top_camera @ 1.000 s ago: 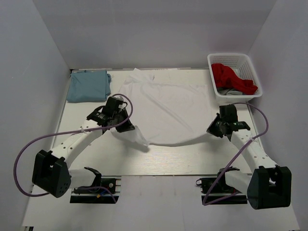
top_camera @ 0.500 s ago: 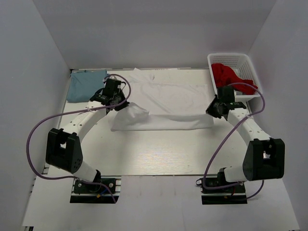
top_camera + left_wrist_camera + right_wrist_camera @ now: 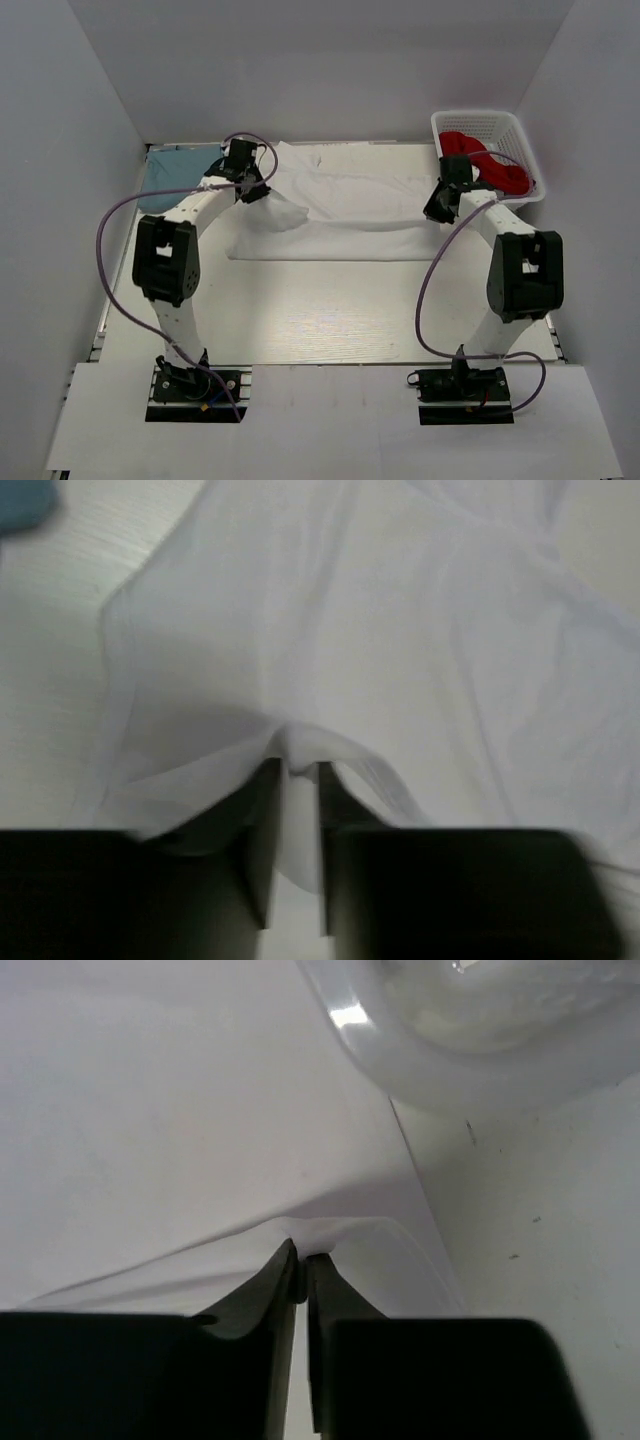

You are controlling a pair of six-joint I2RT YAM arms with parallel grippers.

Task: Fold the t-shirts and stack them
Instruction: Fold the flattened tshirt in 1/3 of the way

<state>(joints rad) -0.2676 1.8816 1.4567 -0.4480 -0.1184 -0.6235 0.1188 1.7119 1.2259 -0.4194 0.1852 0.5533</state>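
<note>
The left gripper (image 3: 250,190) is just opening, letting go of the white t-shirt (image 3: 340,215). In the left wrist view its two dark fingers (image 3: 262,830) stand almost together, with a thin ridge of white cloth (image 3: 400,630) still between them. The cloth drapes away from the fingertips on both sides and spreads out flat ahead of them. The right gripper (image 3: 438,208) is still closed on the shirt's opposite edge. In the right wrist view its fingers (image 3: 270,1300) meet at the tips on a small raised fold of white fabric (image 3: 150,1110).

Both arms are stretched far forward from their bases at the near edge of the table (image 3: 330,310), with the elbows raised mid-table and the wrists angled down to the cloth. The two grippers sit about level with each other, well apart, with the shirt spanning the gap between them. Below the line between them the shirt lies doubled as a broad band with a straight near edge. Beyond that line more white cloth lies flat towards the back wall.

Just outboard of the left gripper, to its left, lies the light blue t-shirt (image 3: 175,175). A sliver of it shows at the corner of the left wrist view (image 3: 25,505). Just beyond the right gripper, to its right, stands a white basket (image 3: 480,117) holding a red garment (image 3: 480,165). The basket's rounded corner (image 3: 480,1040) shows close above the right gripper's fingers.
</note>
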